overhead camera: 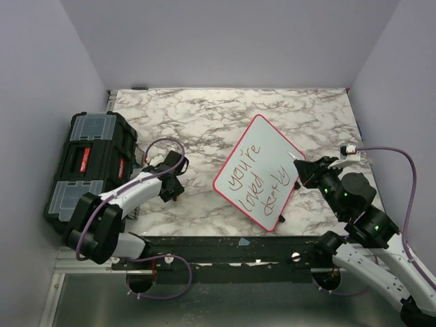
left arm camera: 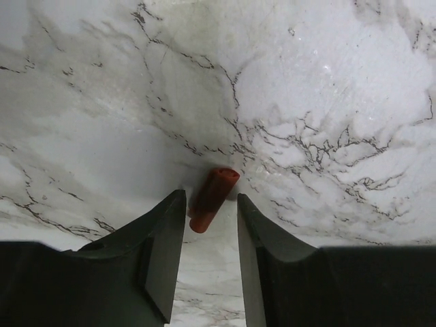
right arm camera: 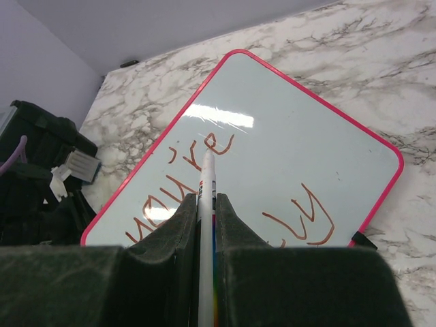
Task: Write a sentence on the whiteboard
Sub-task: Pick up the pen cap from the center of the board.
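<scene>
I see the whiteboard [overhead camera: 262, 170] lying askew right of centre on the marble table [overhead camera: 191, 116]. My right gripper [right arm camera: 204, 203] clamps a white marker [right arm camera: 207, 177]. My left gripper [left arm camera: 210, 196] stands apart around a red cap [left arm camera: 216, 191].

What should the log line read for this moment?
whiteboard: reads "you're loved deeply" | right jaws: shut on marker | left jaws: open, either side of red cap lying on table

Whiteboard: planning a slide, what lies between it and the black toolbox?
The left gripper, down at the marble table, in the top view.
</scene>
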Robot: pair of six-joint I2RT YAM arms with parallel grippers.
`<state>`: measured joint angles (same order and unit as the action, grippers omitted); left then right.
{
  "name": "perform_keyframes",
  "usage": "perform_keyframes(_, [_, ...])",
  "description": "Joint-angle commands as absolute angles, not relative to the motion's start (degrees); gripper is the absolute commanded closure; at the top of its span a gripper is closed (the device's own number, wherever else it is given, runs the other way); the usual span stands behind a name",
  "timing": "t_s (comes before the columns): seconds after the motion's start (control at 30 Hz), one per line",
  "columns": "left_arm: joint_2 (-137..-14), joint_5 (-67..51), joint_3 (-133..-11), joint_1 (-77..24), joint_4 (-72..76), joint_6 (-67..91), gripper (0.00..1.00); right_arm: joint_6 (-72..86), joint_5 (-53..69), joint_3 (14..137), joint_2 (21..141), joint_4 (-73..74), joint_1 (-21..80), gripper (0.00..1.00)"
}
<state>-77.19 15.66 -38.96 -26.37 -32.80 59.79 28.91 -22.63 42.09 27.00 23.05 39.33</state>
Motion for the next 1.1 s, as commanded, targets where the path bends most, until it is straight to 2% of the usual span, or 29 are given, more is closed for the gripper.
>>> perform_keyframes(0.0, [-79.30, 15.05, -41.34, -26.45, -34.20, 60.30, 0.65, 28.68, -21.62, 41.75, 27.08, 21.53, 39.55, 0.99])
perform_keyframes(0.13, [-81.05, 14.36, -43.20, -26.54, -34.87, 59.84, 0.70, 28.69, -21.61, 41.76, 26.25, 21.62, 39.55, 0.99])
perform_keyframes(0.4, [-81.95, 12.81, -44.36, -26.82, -33.99, 58.55, 0.91, 28.71, -22.24, 42.01, 24.04, 23.49, 39.55, 0.99])
perform_keyframes(0.47, [-81.80, 11.66, -44.28, -26.89, -32.86, 58.01, 1.00, 28.84, -22.19, 42.01, 23.50, 23.89, 39.55, 0.99])
perform_keyframes(0.7, [-76.22, 9.97, -43.97, -26.89, -31.09, 57.12, 1.00, 28.27, -22.10, 43.78, 23.20, 26.31, 39.52, 0.99])
perform_keyframes(1.07, [-62.08, 15.05, -50.35, -26.80, -40.55, 56.84, 1.00, 26.85, -18.58, 45.15, 26.36, 23.78, 39.52, 0.99])
